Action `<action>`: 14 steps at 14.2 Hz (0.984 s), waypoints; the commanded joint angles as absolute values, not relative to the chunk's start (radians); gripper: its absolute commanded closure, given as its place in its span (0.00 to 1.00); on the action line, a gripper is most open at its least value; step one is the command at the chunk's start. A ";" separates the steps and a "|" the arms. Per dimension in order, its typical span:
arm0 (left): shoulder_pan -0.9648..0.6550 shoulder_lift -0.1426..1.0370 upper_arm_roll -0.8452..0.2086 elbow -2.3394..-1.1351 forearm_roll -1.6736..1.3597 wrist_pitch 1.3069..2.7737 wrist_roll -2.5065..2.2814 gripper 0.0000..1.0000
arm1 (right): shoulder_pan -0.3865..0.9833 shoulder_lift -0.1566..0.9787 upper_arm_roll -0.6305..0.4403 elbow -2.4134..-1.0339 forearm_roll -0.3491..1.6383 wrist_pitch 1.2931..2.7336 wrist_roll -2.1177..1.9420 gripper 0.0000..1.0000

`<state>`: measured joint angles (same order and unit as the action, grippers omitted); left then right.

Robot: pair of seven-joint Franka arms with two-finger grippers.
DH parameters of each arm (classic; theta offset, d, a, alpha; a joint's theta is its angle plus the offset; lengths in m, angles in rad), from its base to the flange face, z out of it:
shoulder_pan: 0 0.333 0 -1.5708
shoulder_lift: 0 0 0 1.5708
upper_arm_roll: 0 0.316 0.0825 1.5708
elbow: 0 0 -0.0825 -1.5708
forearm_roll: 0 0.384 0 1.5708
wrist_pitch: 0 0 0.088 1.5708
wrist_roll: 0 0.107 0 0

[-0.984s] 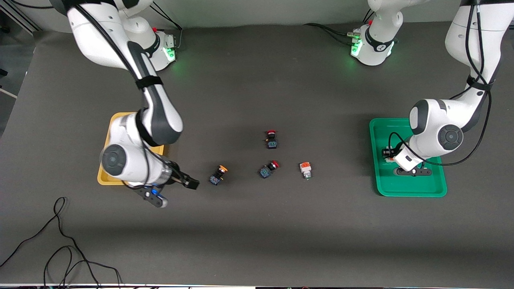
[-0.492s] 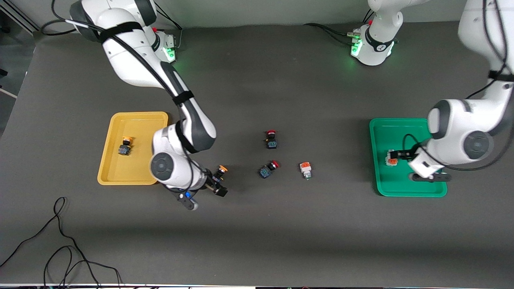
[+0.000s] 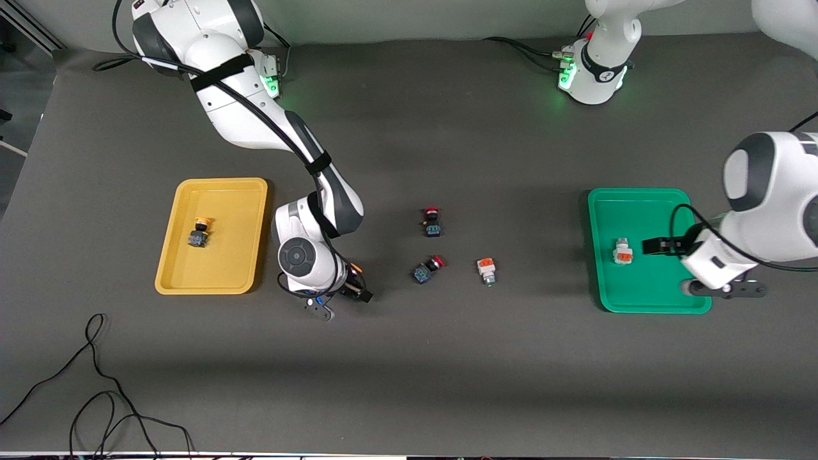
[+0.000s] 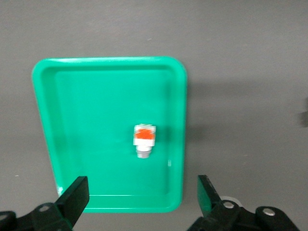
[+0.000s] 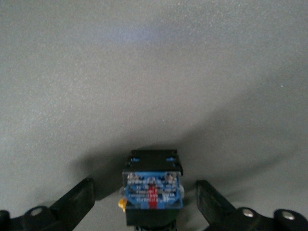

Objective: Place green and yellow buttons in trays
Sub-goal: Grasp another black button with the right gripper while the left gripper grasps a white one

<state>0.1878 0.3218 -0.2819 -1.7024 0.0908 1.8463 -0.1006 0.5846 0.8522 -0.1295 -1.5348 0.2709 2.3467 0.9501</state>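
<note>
The right gripper point(image 3: 355, 287) is sitting low at the table, its fingers point(image 5: 72, 202) spread on either side of a yellow-capped switch point(image 5: 151, 190) without pinching it. Toward the right arm's end, a second yellow-capped switch point(image 3: 199, 232) is lying in the yellow tray point(image 3: 185, 278). The left gripper point(image 3: 661, 246) is hanging spread and empty over the green tray point(image 4: 178, 120), where a white switch with an orange block point(image 4: 144, 140) is resting. Between the trays, another white switch point(image 3: 486, 270) is lying on the table point(image 3: 409, 370) beside two red-capped switches point(image 3: 432, 222).
</note>
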 commanded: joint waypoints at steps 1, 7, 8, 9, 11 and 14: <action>0.051 0.351 -0.293 -1.638 0.094 1.839 -0.224 0.00 | 0.589 0.839 -0.135 -1.568 0.249 2.384 0.946 0.63; -0.231 0.445 -0.295 -1.551 0.071 1.928 -0.610 0.00 | 0.572 0.802 -0.135 -1.555 0.255 2.358 0.943 1.00; -0.257 0.459 -0.295 -1.551 0.074 1.953 -0.688 0.00 | 0.560 0.784 -0.137 -1.549 0.258 2.308 0.904 1.00; -0.271 0.484 -0.295 -1.551 0.078 1.972 -0.728 0.00 | 0.545 0.760 -0.138 -1.534 0.262 2.234 0.864 1.00; -0.276 0.552 -0.293 -1.562 0.081 2.028 -0.747 0.00 | 0.509 0.691 -0.146 -1.531 0.262 2.110 0.803 1.00; -0.282 0.633 -0.288 -1.597 0.106 2.138 -0.785 0.00 | 0.407 0.569 -0.149 -1.543 0.261 1.880 0.594 1.00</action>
<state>-0.2703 0.5789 -0.3005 -1.5917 0.0802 2.0814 -0.7446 0.4724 0.6740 -0.1555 -1.5053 0.2664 2.0028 0.7194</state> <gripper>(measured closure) 0.000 0.555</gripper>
